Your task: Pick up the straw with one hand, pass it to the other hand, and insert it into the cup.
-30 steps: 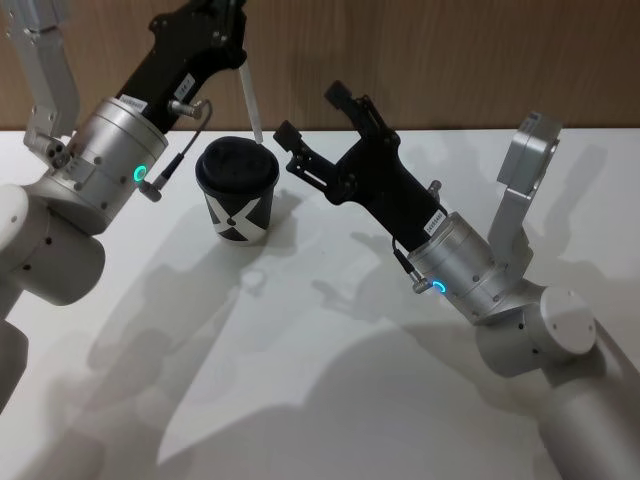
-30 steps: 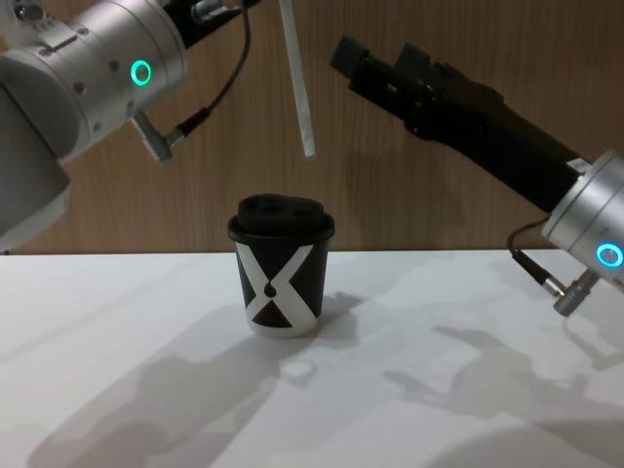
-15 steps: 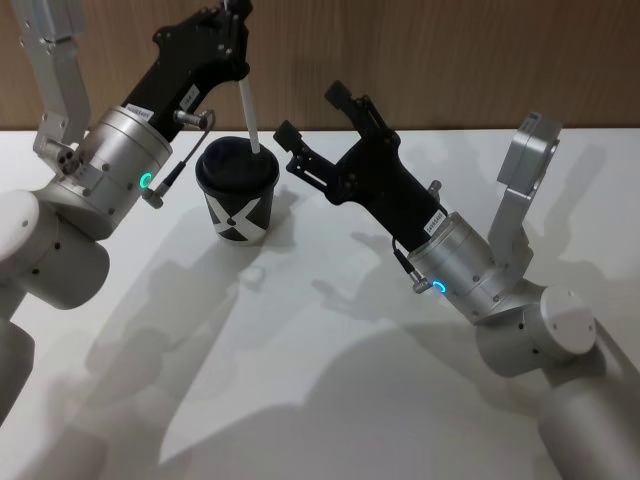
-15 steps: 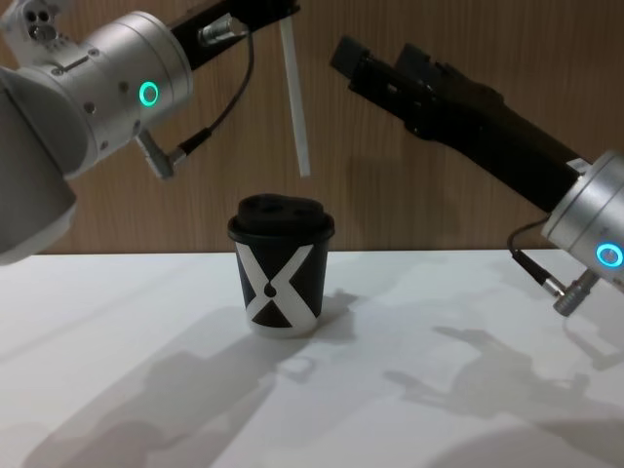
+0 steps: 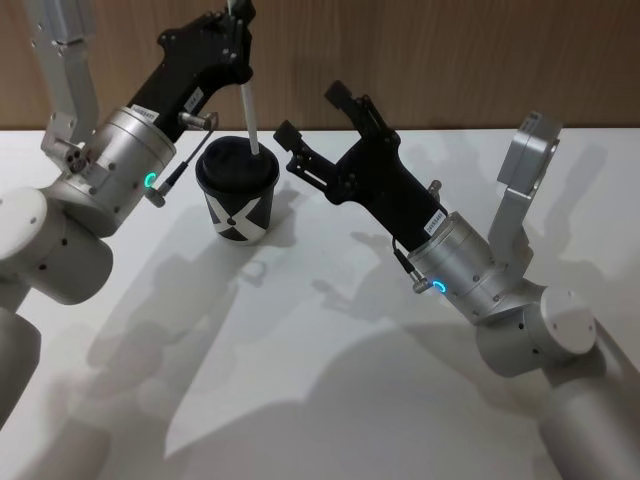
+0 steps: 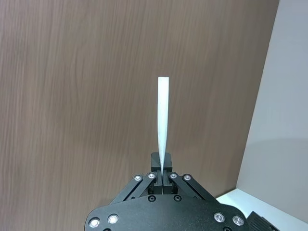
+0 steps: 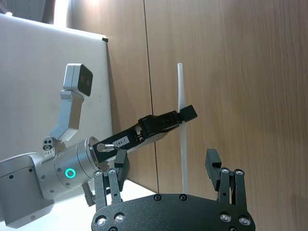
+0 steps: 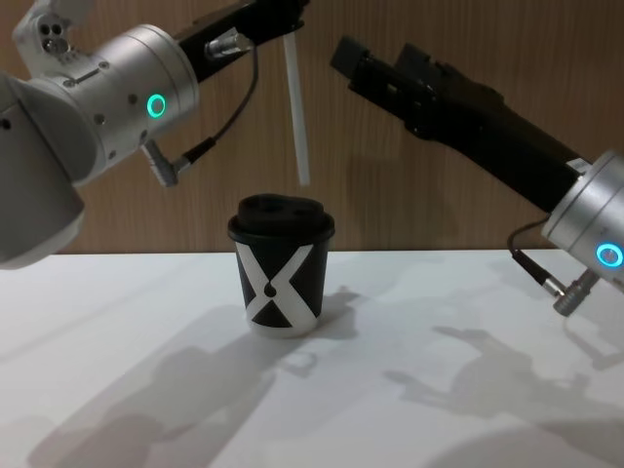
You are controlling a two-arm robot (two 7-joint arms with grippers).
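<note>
I see the straw (image 8: 295,117) hanging nearly upright above the cup (image 8: 281,265), its lower end clear of the lid, just over the lid's far side. In the head view the straw (image 5: 249,112) crosses the cup's (image 5: 238,192) back rim. My left gripper (image 5: 236,18) holds it a little above its middle, fingers clenched on it; in the left wrist view the straw (image 6: 163,120) runs straight out from between the closed fingers (image 6: 162,174). The left gripper (image 8: 292,18) sits above the cup and slightly to its left, its arm sloping down toward the left.

The cup stands upright on the white table (image 8: 409,409), lid on, the white X facing me.

My right gripper (image 5: 318,112) hovers just right of the cup, above lid height, fingers spread and holding nothing. In the right wrist view its fingers (image 7: 215,169) stand well apart, with the straw (image 7: 182,120) and left gripper (image 7: 184,114) beyond them. From the chest, the right gripper (image 8: 375,60) is to the straw's right, not touching it.
</note>
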